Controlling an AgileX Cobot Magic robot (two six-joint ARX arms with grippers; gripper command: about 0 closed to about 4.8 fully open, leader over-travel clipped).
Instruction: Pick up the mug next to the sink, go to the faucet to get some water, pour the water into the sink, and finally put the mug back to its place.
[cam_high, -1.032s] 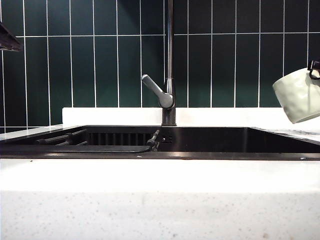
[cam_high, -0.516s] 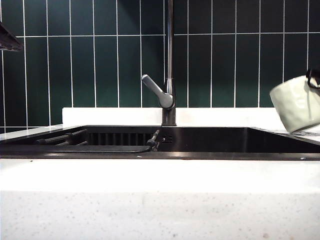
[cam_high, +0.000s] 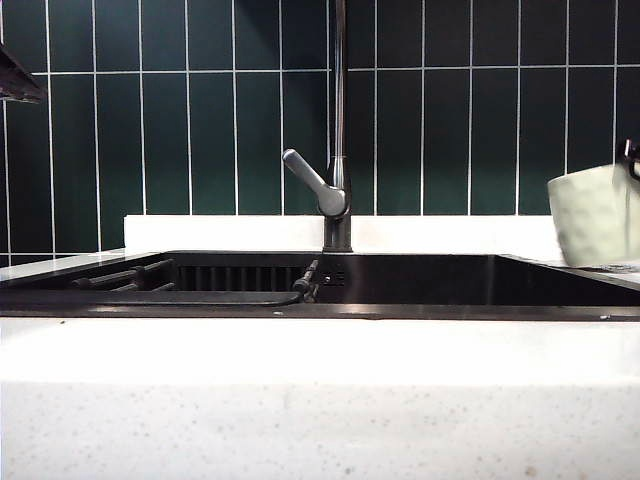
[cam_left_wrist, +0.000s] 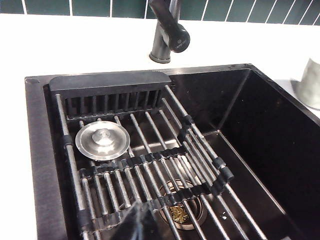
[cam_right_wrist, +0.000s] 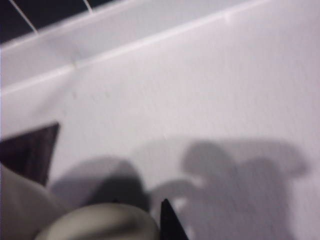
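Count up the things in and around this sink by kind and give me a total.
Pale cream-green dimpled ceramic mug: 1
Tall slim metal faucet with grey lever: 1
Wide black recessed sink: 1
Dark roll-up bar rack: 1
Round steel drain stopper: 1
Grippers: left, right: 2
Total: 7

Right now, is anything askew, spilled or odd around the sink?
Nothing stands out. The mug sits upright on the counter right of the sink; no spill shows. The drain stopper rests on the rack.

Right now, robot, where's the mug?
Mug upright on counter, right of sink. Right gripper beside it, grip unclear. Left gripper shut over sink. Nothing blocking.
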